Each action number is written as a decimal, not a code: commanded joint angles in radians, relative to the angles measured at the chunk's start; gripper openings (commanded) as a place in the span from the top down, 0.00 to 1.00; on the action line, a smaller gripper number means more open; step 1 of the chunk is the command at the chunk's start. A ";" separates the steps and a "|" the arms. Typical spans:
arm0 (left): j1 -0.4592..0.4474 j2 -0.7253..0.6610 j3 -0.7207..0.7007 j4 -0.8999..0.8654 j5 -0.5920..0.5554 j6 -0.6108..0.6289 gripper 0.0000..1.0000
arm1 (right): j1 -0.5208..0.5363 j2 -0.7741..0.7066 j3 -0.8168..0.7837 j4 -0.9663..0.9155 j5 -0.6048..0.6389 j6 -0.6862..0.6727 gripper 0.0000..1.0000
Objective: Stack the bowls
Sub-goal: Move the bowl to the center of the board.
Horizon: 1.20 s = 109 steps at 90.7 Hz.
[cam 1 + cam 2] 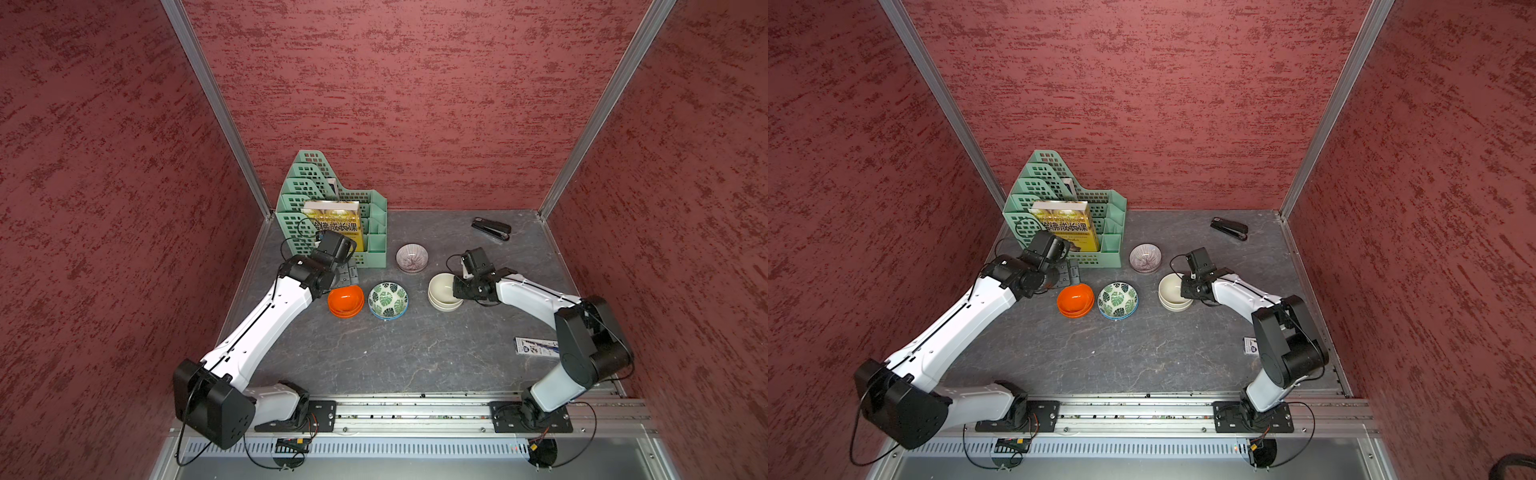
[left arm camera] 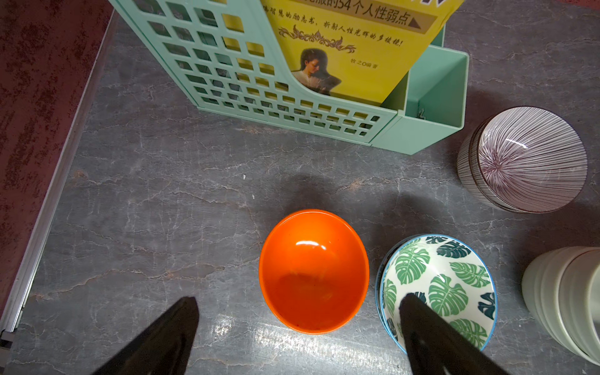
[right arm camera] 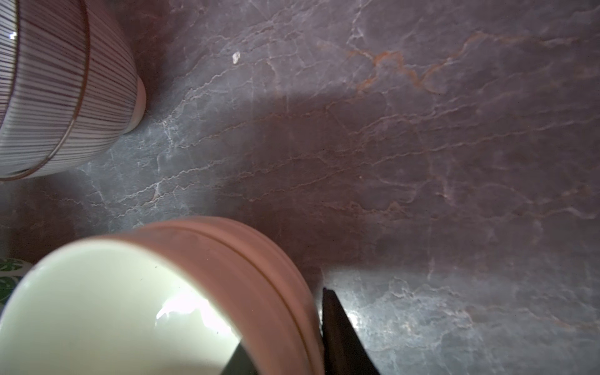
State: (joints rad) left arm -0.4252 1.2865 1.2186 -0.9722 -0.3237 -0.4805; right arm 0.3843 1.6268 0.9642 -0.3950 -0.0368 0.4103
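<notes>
**Jaws and bowls: stock at this moment**

- Left gripper [image 2: 298,297]: my jaws spread wide, holding nothing, hanging over the orange bowls [image 1: 345,300].
- Right gripper [image 3: 282,319]: my jaws closing across the walls of both cream bowls [image 3: 113,308], one finger inside the top one, one outside the lower one.
- Orange bowls: two, nested, near the green file rack [image 1: 332,208].
- Leaf bowls [image 1: 388,300]: two, nested, just beside the orange pair.
- Cream bowls [image 1: 444,306]: two, nested. Whether the top one sits fully home I cannot tell.
- Striped bowls [image 1: 412,257]: two, nested, further back on the table [image 1: 395,357].
- Progress, as I judge it: every bowl I can see sits with its match, so the task looks nearly done.
- Left for me: let go of the cream bowls, unless the four piles must become one.
</notes>
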 commanded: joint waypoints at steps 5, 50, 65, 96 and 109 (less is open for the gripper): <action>0.008 -0.019 -0.011 0.006 -0.013 0.007 0.00 | 0.021 -0.017 -0.024 0.039 -0.063 -0.010 0.79; 0.019 -0.017 -0.022 0.024 -0.003 0.008 0.00 | 0.128 -0.044 0.024 -0.059 -0.084 -0.030 0.79; 0.019 -0.016 -0.026 0.029 0.005 0.006 0.00 | 0.137 -0.026 0.035 -0.056 -0.083 -0.029 0.78; 0.038 -0.044 -0.037 0.021 0.001 0.009 0.00 | 0.143 -0.036 0.055 -0.057 -0.058 -0.020 0.63; 0.039 -0.045 -0.037 0.019 0.005 0.010 0.00 | 0.142 -0.100 0.068 -0.090 -0.010 -0.025 0.50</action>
State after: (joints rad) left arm -0.3912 1.2583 1.1908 -0.9646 -0.3183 -0.4805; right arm 0.5201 1.5970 0.9901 -0.4511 -0.1001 0.3912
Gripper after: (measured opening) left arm 0.996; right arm 0.478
